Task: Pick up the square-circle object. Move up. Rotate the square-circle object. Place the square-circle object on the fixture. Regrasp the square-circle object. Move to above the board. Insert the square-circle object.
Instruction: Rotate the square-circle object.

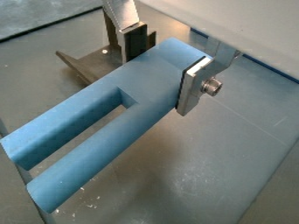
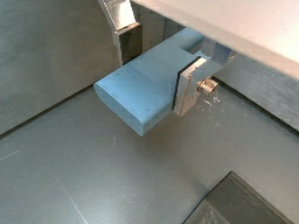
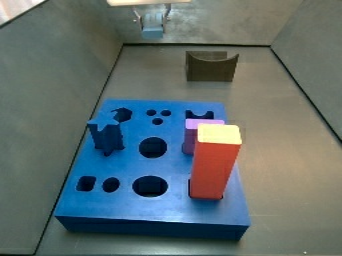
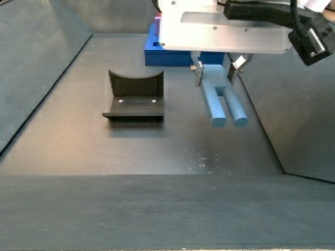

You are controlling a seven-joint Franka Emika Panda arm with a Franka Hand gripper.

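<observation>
The square-circle object (image 1: pixel 146 83) is a pale grey-blue bar with two long prongs. It lies low over the dark floor by the right wall in a side view (image 4: pixel 213 103). My gripper (image 1: pixel 165 70) is shut on its solid end. One silver finger (image 1: pixel 193 87) presses one flank and the other finger (image 2: pixel 128 48) stands at the opposite flank. The gripper (image 4: pixel 217 71) hangs under the white wrist. The fixture (image 4: pixel 133 95) stands apart from the object, also behind it in a wrist view (image 1: pixel 87 63). The bright-blue board (image 3: pixel 80 205) lies across the bin from the gripper (image 3: pixel 154 22).
On the board stand a tall red-orange block (image 3: pixel 214 160) with a pale top and a dark blue notched peg (image 3: pixel 107 135). Grey bin walls (image 4: pixel 53 69) slope up on all sides. The fixture (image 3: pixel 210 65) sits between the board and the back wall.
</observation>
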